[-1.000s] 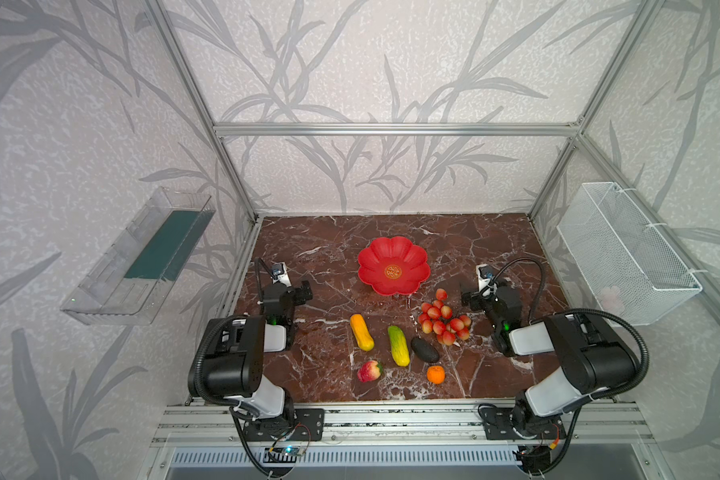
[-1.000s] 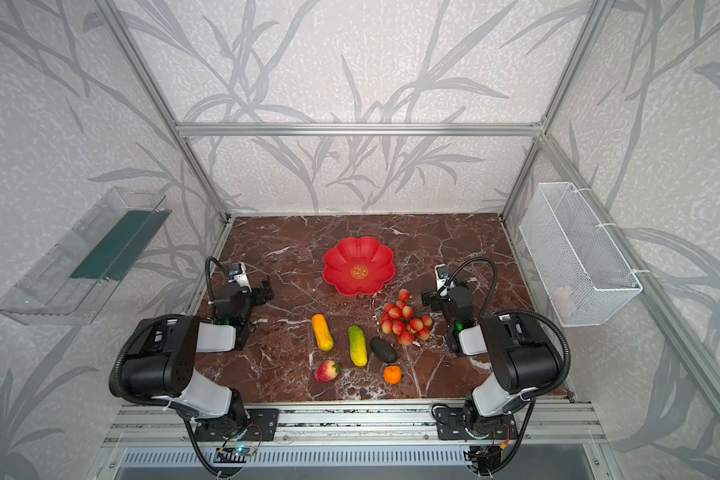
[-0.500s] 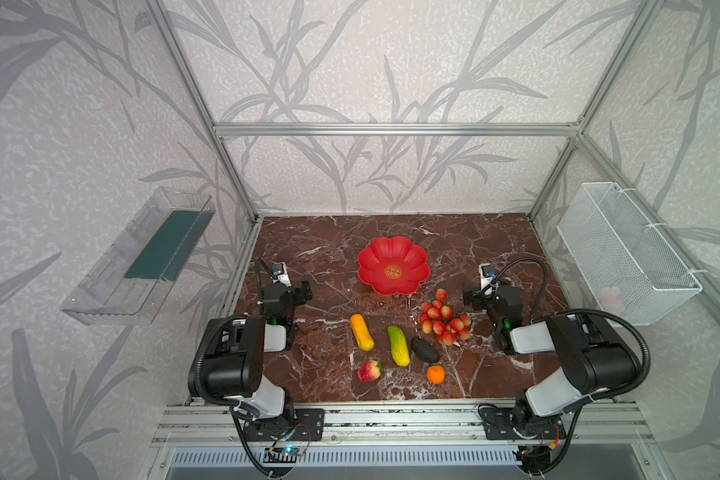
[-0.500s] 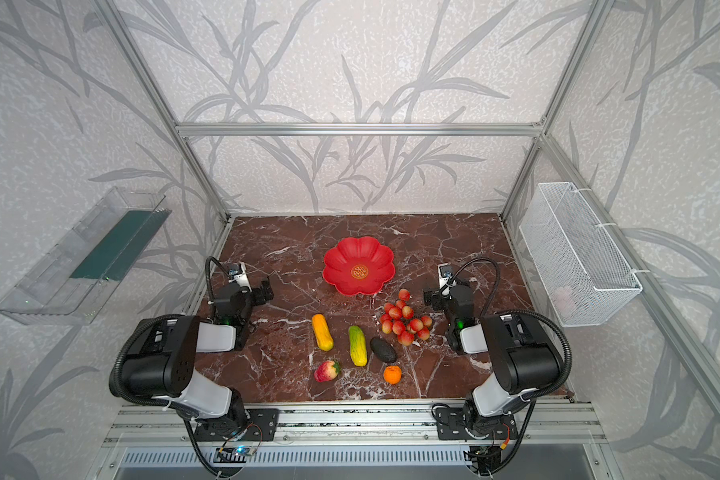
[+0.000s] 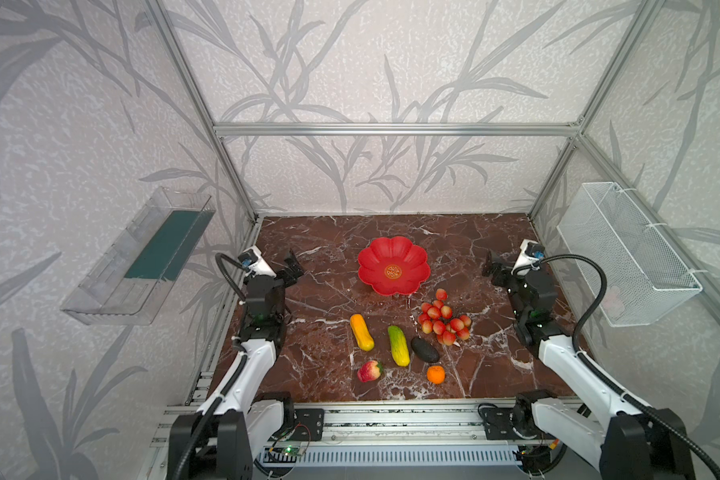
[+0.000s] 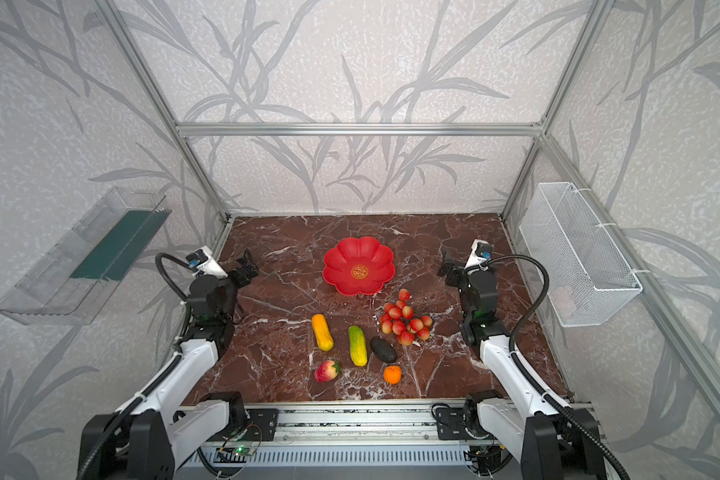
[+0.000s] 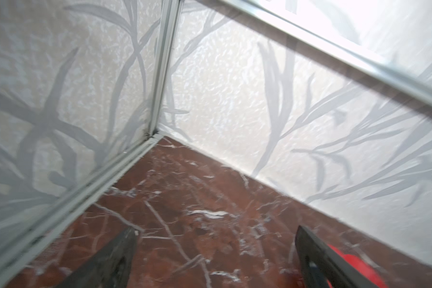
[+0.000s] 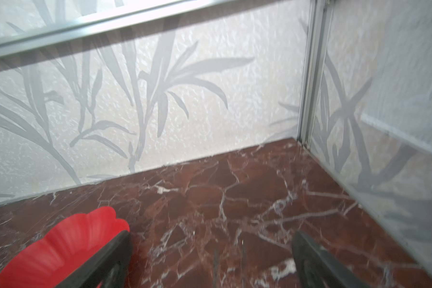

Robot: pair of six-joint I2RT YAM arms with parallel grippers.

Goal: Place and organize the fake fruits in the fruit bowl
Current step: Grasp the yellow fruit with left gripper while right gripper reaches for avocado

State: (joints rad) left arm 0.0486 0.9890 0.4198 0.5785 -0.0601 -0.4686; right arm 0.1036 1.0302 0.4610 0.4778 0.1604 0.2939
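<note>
The shallow glossy red scalloped fruit bowl point(image 5: 375, 266) is sitting empty at mid-bench, and the six fake fruits are lying where they were, on the dark red marble bench point(image 5: 316, 353) nearer than the bowl: orange-yellow plastic oblong point(image 5: 362, 338), green-yellow plastic oblong point(image 5: 398, 351), dark plastic oval point(image 5: 425, 350), red-pink plastic strawberry point(image 5: 370, 370), small orange plastic ball point(image 5: 435, 374) and bunch of red-pink plastic berries point(image 5: 443, 320). What is changing is the arms: both are unfolding from a low tucked pose, the left pincer point(image 5: 294, 266) and right pincer point(image 5: 489, 268) now hanging released and empty to either side of the bowl. Sorting is, by my reading, only beginning, with no fruit placed yet.
</note>
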